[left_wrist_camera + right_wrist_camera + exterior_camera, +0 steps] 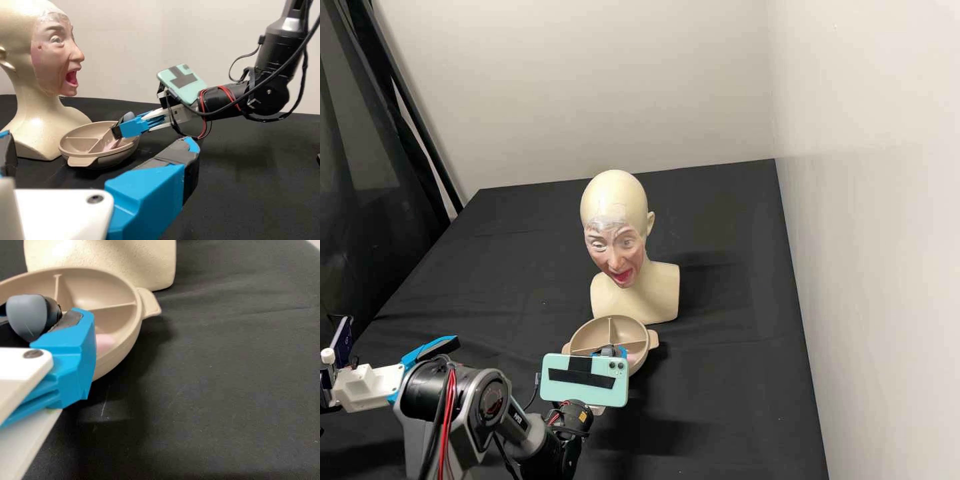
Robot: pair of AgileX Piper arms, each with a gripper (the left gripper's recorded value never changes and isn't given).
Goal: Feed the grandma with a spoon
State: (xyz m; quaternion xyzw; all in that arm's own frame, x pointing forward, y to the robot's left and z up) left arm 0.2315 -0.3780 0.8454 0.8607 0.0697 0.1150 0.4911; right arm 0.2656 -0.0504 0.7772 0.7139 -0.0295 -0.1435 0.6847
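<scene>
2 grippers, diff jobs. right gripper (120,131): clamped on grey spoon (27,315) by handle end, tilted down into divided bowl (639,331), prob for a scoop; pink bit (105,342) in the near compartment, food or spoon tip, can't tell. bowl on black bench (733,267) just in front of grandma head (620,240), at its bust, hence only a short lift to the open mouth above the rim. left gripper (97,147): fingers spread wide, nothing btwn them, parked low off to one side, apart from bowl, prob to keep out of spoon's path. judged stage: scooping; feeding not yet done. next: level lift needed, else spill.
</scene>
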